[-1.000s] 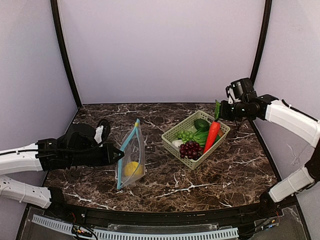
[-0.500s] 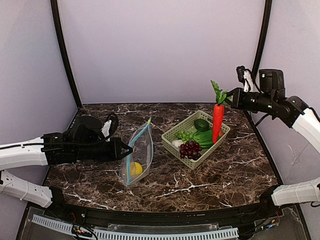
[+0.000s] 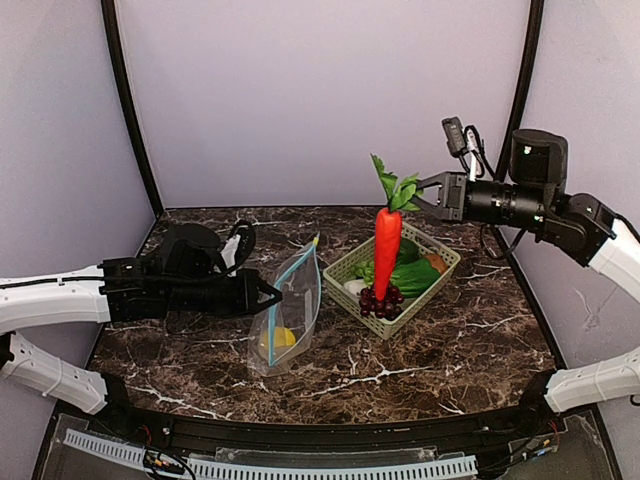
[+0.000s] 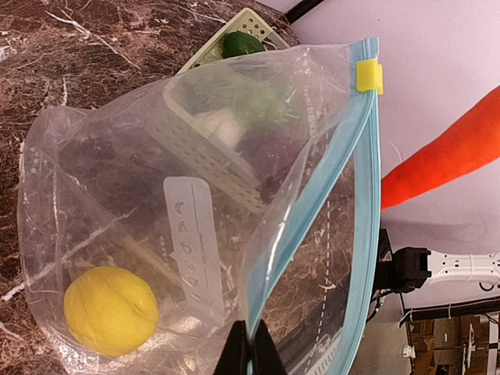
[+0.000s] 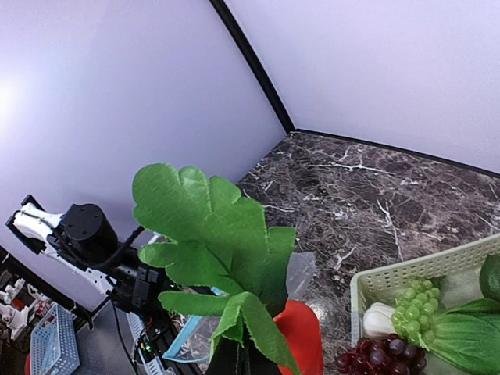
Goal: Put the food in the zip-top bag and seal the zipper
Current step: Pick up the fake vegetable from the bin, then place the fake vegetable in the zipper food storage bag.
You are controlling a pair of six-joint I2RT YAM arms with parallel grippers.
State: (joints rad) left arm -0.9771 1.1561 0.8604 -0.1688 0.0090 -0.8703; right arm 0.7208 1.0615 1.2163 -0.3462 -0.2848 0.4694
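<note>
- The worktop (image 3: 450,350) carries the bag (image 3: 298,295) at 9 o'clock of its middle and the basket (image 3: 345,290) at 3 o'clock. They sit near each other, so a carry between them is short.
- The bag stands tilted on its lower edge, its mouth gaping toward 1 o'clock. I judge it is propped this way so food can drop in from above.
- The basket holds the food not yet bagged, with grapes (image 3: 380,298) at its 6 o'clock corner.
- The carrot (image 3: 386,250) hangs tip-down in the air over the basket's 9 o'clock side, apparently bound for the mouth.
- The right end effector (image 3: 425,192) is clamped shut on the carrot's green leaves, leaving the red body free to enter first.
- The left end effector (image 4: 250,351) is pinched shut on one lip of the bag at the zipper (image 4: 363,219), holding that lip apart from the other.
- The lemon (image 4: 109,310) lies inside the bag at its 6 o'clock corner.
</note>
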